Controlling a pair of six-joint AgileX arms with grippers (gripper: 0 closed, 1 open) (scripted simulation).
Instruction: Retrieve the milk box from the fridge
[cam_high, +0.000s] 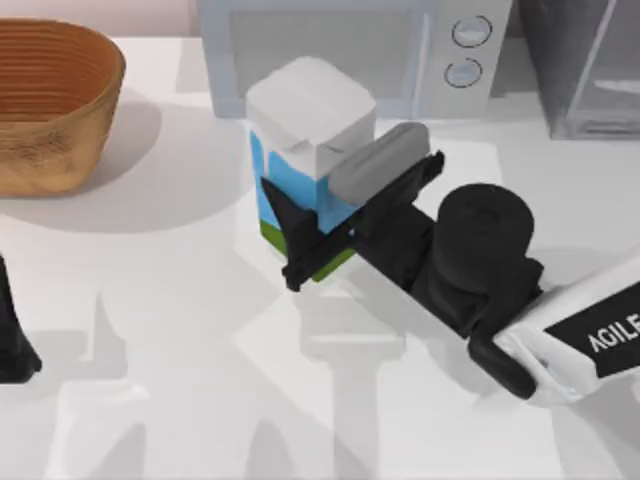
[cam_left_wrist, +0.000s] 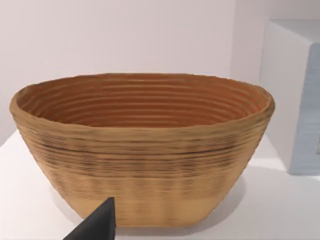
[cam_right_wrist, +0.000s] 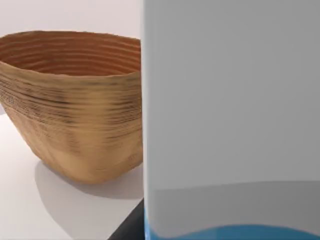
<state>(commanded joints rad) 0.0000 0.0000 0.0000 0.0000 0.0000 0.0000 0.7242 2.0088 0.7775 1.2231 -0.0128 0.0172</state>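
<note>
The milk box (cam_high: 305, 130) has a white folded top, light blue sides and a green bottom band, and is held up off the table in front of the microwave. My right gripper (cam_high: 325, 205) reaches in from the lower right and is shut on it, one finger on each side. Up close in the right wrist view, the box's white side (cam_right_wrist: 230, 100) has a blue strip at its lower edge. The fridge (cam_high: 590, 70) is the dark grey box with a glassy panel at the back right corner. My left arm (cam_high: 15, 345) is parked at the left edge.
A woven brown basket (cam_high: 50, 100) sits at the back left; it is also in the left wrist view (cam_left_wrist: 140, 150), with a dark fingertip (cam_left_wrist: 95, 225) below it. The pale blue-grey microwave (cam_high: 350, 45) with two round knobs stands along the back.
</note>
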